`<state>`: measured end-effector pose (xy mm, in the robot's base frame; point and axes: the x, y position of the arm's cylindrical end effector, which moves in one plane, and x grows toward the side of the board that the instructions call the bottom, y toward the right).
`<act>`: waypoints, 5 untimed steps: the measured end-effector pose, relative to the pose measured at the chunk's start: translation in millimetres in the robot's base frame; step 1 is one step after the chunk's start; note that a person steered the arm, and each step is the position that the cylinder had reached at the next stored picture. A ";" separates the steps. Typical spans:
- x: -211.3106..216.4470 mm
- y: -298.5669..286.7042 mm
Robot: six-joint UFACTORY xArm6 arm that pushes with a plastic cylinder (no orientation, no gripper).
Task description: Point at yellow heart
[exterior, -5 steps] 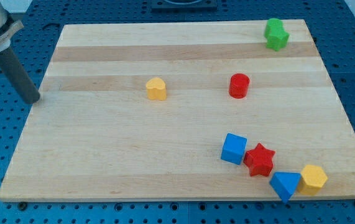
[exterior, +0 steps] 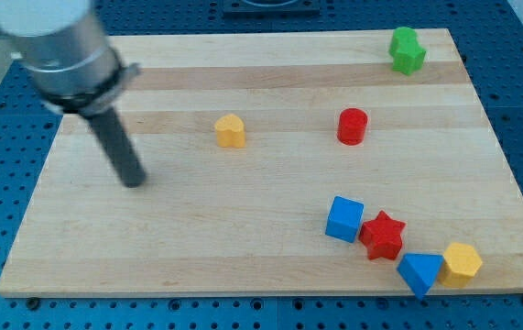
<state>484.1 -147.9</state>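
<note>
The yellow heart [exterior: 231,131] lies on the wooden board [exterior: 261,247], left of the middle. My tip [exterior: 134,181] touches the board to the heart's left and a little below it, about a hundred pixels away and apart from every block. The dark rod rises from the tip up and to the left into the grey arm body, which is blurred.
A red cylinder [exterior: 353,126] stands right of the heart. A green block [exterior: 407,49] sits at the top right. At the bottom right lie a blue cube [exterior: 344,219], a red star [exterior: 383,236], a blue triangle [exterior: 419,271] and a yellow block [exterior: 463,263].
My tip has moved from the board's left edge to the right and down, onto the board and closer to the yellow heart. No block has moved.
</note>
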 end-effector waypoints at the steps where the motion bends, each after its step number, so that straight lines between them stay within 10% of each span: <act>1: -16.5 68.0; 3: -70.1 179.6; 5: -72.0 118.7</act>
